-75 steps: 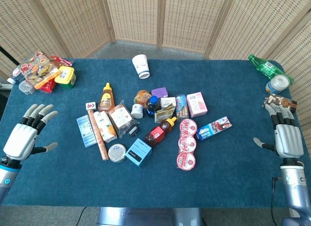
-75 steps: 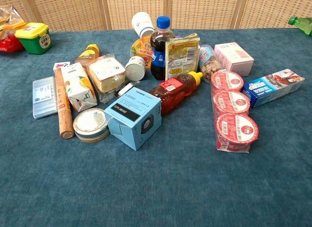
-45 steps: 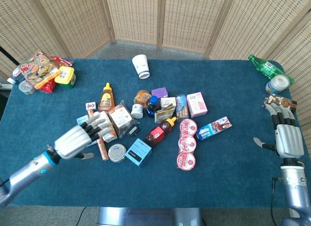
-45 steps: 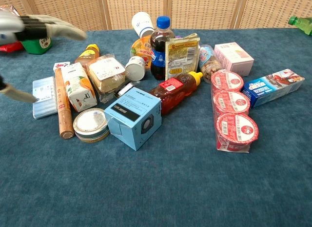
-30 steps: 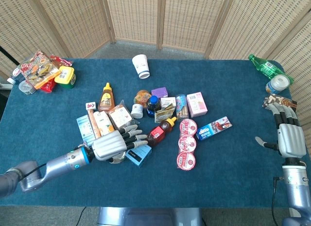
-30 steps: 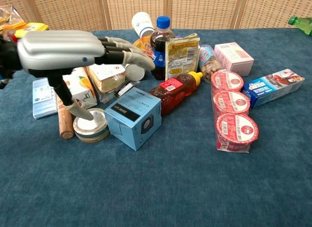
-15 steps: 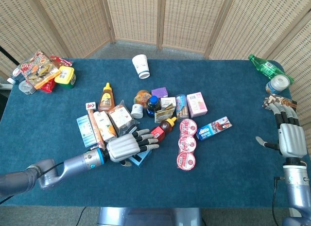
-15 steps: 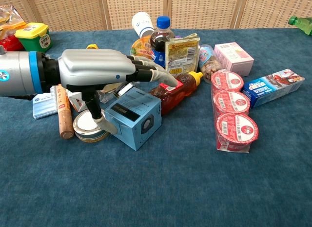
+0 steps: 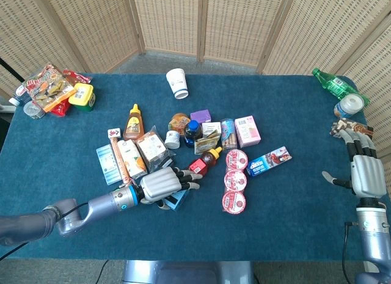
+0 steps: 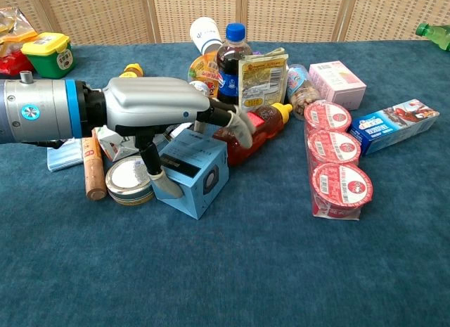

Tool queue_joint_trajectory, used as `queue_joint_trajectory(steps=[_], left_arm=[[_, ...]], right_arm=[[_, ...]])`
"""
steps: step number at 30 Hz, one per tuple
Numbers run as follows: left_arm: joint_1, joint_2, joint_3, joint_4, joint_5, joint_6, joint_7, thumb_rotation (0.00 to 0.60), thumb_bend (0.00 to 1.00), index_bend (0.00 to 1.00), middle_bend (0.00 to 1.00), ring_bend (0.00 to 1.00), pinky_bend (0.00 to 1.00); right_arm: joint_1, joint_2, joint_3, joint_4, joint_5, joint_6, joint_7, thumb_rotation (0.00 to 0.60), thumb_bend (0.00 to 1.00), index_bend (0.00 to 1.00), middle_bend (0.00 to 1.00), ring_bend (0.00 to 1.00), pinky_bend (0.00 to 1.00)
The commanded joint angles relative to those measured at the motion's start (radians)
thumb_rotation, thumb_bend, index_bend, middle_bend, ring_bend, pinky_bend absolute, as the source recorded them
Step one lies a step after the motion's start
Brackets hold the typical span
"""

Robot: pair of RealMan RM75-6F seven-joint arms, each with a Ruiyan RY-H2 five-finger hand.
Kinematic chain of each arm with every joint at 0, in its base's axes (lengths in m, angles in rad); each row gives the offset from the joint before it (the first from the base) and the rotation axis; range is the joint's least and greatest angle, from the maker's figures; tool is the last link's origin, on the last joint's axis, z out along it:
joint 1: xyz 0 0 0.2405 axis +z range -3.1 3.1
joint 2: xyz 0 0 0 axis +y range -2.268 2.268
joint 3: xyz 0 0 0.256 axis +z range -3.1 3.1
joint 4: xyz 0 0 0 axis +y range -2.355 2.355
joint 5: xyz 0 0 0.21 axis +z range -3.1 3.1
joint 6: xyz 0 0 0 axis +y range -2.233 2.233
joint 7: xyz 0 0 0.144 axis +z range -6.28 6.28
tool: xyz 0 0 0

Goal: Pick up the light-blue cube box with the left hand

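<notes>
The light-blue cube box [image 10: 200,174] stands on the blue table [image 10: 232,271], in front of the clutter. My left hand [image 10: 158,105] lies over its top. The thumb presses the box's left face and the fingers [image 10: 241,132] curl down over its far edge. In the head view the left hand [image 9: 160,185] covers most of the box [image 9: 178,200]. My right hand [image 9: 365,174] hovers at the table's right edge, fingers spread, holding nothing. It does not show in the chest view.
A red honey bottle [image 10: 256,130] lies right behind the box, under the fingertips. A round tin [image 10: 129,179] and a wooden stick [image 10: 90,169] sit to its left. Three red-lidded cups [image 10: 337,162] lie to the right. A cola bottle [image 10: 230,60] stands behind.
My left hand swept in from the table's left edge to the box. In the last half second its fingers curled down and the thumb closed onto the box's side. The right hand stayed put.
</notes>
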Motion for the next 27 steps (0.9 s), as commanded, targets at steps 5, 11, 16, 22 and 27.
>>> queue_joint_trajectory(steps=[5,11,16,22,27], left_arm=[[0.005,-0.008,-0.003,0.005,-0.012,0.034,0.015,0.600,0.07,0.42,0.46,0.49,0.66],[0.010,0.015,-0.019,-0.020,-0.018,0.088,0.013,0.600,0.07,0.44,0.49,0.52,0.67],[0.009,0.066,-0.050,-0.079,-0.032,0.127,0.014,0.600,0.08,0.44,0.49,0.52,0.67],[0.013,0.129,-0.084,-0.142,-0.052,0.160,0.030,0.600,0.07,0.44,0.49,0.52,0.67],[0.017,0.152,-0.089,-0.166,-0.055,0.172,0.039,0.600,0.07,0.44,0.49,0.52,0.67]], right_arm=[[0.000,0.000,0.001,0.001,0.000,0.001,0.000,0.600,0.05,0.09,0.00,0.00,0.00],[-0.001,-0.001,0.000,0.000,-0.001,0.003,-0.001,0.600,0.05,0.09,0.00,0.00,0.00],[0.000,-0.002,-0.002,-0.001,-0.004,0.003,-0.006,0.600,0.05,0.09,0.00,0.00,0.00],[-0.001,-0.002,-0.002,-0.002,-0.004,0.003,-0.008,0.600,0.05,0.09,0.00,0.00,0.00],[-0.001,-0.002,-0.003,-0.004,-0.007,0.005,-0.011,0.600,0.05,0.09,0.00,0.00,0.00]])
